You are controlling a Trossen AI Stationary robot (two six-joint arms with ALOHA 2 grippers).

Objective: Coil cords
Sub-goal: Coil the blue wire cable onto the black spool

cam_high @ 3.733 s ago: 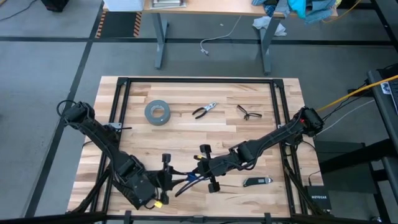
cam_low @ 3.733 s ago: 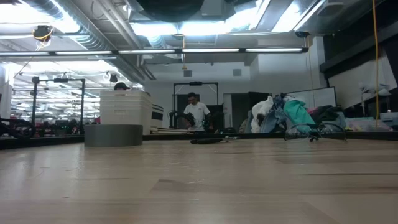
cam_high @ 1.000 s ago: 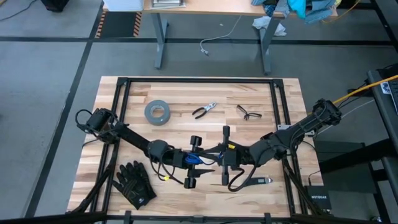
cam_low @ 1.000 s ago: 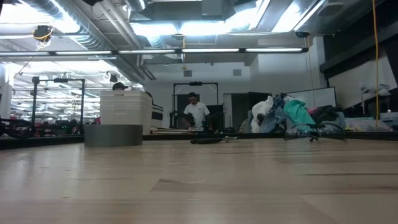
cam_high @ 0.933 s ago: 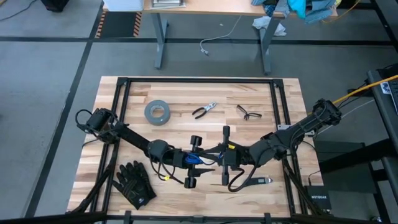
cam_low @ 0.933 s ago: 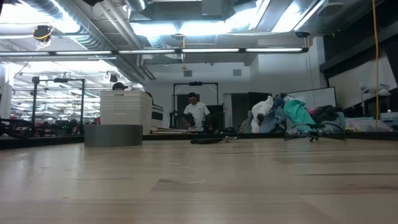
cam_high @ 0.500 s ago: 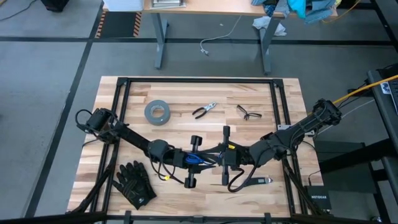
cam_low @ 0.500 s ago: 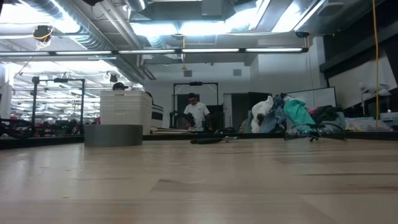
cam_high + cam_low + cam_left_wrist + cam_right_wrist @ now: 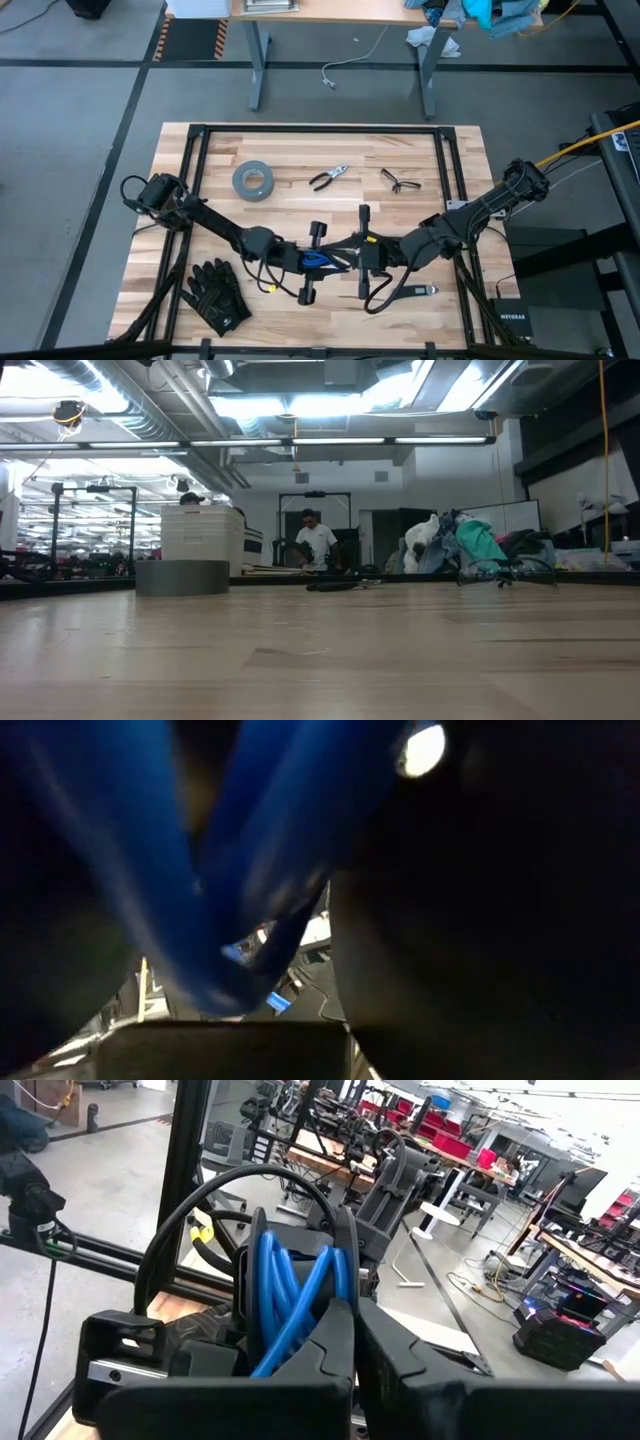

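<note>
Blue loops marked the cords, a small bundle of blue cable held above the wooden table near its front middle, between the two grippers. The left arm ran from its base at the table's nine o'clock edge toward four o'clock, stretched low and nearly straight, ending at the left gripper on the bundle's nine o'clock side. Its fingers were clenched on the cords; in the left wrist view the blue strands filled the picture right against the camera. The right arm came from the three o'clock edge, angled toward eight o'clock, with the right gripper meeting the bundle from its three o'clock side. In the right wrist view its two dark fingers lay pressed together, with the blue coils and a black loop standing directly beyond their tips; whether they pinched a strand could not be told. From the arms black loops of their own wiring hung toward six o'clock.

At twelve o'clock from the bundle lay pliers, with a grey tape roll toward eleven o'clock and glasses toward one o'clock. Black gloves lay at eight o'clock, near the front left corner.
</note>
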